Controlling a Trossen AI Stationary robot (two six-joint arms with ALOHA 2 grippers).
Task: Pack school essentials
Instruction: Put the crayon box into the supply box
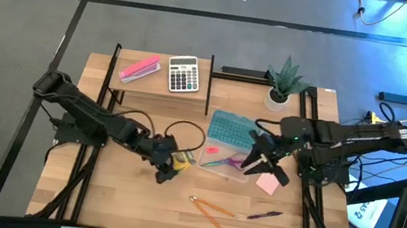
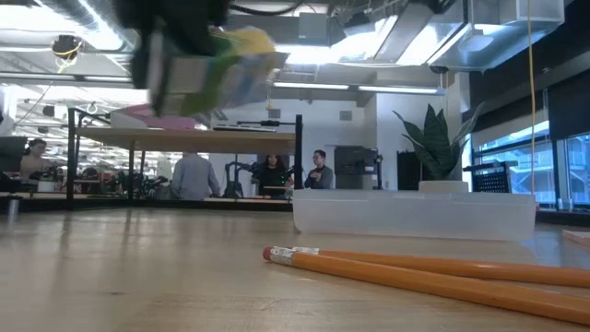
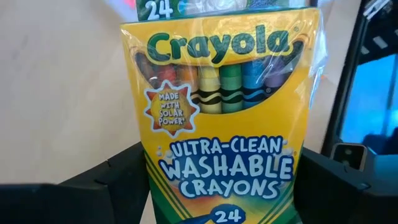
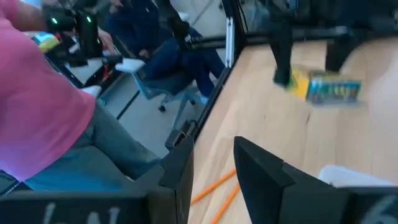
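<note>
**Packing under way: crayons in the air, loose items left on the table**

Your clear case (image 1: 228,150) lies open just beside the right gripper (image 1: 267,160), lid (image 1: 231,127) flipped away from you. Something purple and something small and red show inside it; you can't tell from above exactly which pieces these are, so count it only as partly filled.

Your left gripper (image 1: 168,164) holds the crayon box (image 3: 224,118) pinched between both fingers (image 3: 106,186), lifted off the wood, with the case a short way off toward the right arm. Judge this as the carry step, not yet the drop.

Your right gripper hangs over the near corner of the case with its fingers (image 4: 273,180) standing a narrow gap apart and nothing between them. The pink notepad (image 1: 267,184) sits just beneath it, outside the case.

Left to pack, well short of either gripper: two pencils (image 1: 210,209) and the purple pen (image 1: 264,215) near the table's front edge.

The calculator (image 1: 183,74) and pink block (image 1: 139,69) sit on the back shelf; leave them.
</note>
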